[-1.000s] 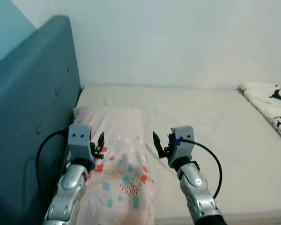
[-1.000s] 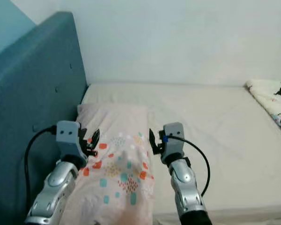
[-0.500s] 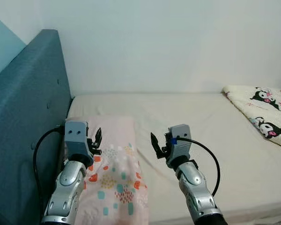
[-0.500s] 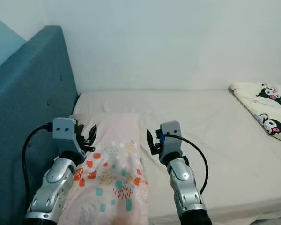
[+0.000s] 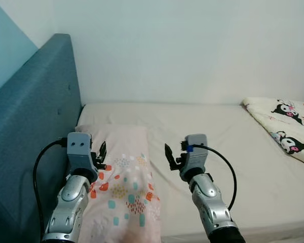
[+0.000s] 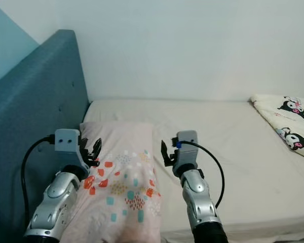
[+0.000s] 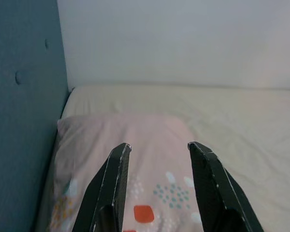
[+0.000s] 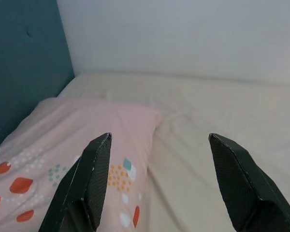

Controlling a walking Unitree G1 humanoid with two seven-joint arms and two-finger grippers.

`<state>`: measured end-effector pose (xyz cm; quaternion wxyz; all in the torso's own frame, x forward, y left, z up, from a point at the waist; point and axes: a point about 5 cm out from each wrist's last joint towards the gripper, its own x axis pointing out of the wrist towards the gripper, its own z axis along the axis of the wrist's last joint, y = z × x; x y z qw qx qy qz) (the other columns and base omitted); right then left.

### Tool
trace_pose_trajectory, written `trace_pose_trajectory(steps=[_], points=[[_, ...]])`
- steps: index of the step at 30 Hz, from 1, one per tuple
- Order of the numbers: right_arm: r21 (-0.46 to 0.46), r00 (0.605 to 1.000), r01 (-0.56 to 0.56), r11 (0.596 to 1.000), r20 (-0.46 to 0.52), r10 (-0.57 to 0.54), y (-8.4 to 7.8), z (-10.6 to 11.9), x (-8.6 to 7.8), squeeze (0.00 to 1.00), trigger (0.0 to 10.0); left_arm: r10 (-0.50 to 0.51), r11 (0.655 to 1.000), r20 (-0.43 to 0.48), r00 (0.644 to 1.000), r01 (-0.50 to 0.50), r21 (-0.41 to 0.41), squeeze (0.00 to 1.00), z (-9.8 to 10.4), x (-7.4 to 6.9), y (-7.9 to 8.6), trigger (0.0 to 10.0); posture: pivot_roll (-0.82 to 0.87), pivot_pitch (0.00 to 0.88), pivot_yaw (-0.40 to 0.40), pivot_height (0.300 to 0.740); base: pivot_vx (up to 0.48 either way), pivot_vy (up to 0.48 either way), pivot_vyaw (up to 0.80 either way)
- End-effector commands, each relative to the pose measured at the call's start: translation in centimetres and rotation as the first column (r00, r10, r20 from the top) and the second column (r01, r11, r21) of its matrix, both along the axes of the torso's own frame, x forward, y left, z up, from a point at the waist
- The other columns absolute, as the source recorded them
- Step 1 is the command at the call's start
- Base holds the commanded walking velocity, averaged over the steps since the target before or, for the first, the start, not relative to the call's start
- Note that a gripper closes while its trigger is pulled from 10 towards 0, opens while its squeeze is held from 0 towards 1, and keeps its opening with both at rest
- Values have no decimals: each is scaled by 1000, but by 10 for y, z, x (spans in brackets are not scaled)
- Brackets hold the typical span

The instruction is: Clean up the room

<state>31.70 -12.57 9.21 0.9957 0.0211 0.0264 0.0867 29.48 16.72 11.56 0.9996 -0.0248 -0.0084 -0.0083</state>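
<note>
Pillow (image 5: 124,177), pink with orange, teal and white dabs, lies flat on the cream mattress (image 5: 218,131), at 7 o'clock of the head view, its long left edge against the blue padded headboard (image 5: 35,126). My left gripper (image 5: 102,157) hovers above the pillow's left half, fingers (image 7: 113,186) parted a moderate way, empty; the wrist view looks between them along the pillow toward the white wall (image 5: 192,45) at 12 o'clock. My right gripper (image 5: 171,158) hangs just beside the pillow's right edge, over bare mattress, fingers (image 8: 89,179) spread wide, empty; its wrist view has the pillow's far corner between the fingers and plain sheet under the right one. Neither gripper touches the pillow. A cream blanket (image 5: 283,126) printed with black-and-white cartoon figures lies at 3 o'clock on the mattress, well apart from both grippers. Black cables loop off both wrists.
</note>
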Motion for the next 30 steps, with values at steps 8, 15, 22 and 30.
trace_pose_trajectory(steps=[8, 15, 22, 30], points=[[10, 992, 110, 994, -69, -109, -12, -16, -4, 0, 10000, -44, 998, -63, 997, 41, -50, 0, -11, 0, -12, 10000, 67, 0, -70, 740, 0, 0, 0], [5, 990, 135, 991, -52, -134, -21, -11, -3, 0, 10000, -59, 997, -50, 997, 56, -60, 0, -5, 9, -15, 10000, 37, 0, -62, 740, 0, 0, 0], [-23, 989, 131, 991, -65, -133, -27, -12, -4, 0, 10000, -80, 996, -46, 996, 79, -29, 0, -6, 10, -20, 10000, 29, 0, -78, 740, 0, 0, 0], [-71, 996, 72, 995, -49, -76, -25, -10, -1, 0, 10000, -49, 997, -39, 998, 47, -57, 0, -9, 0, -20, 10000, 46, 0, -132, 740, 0, 0, 0]])
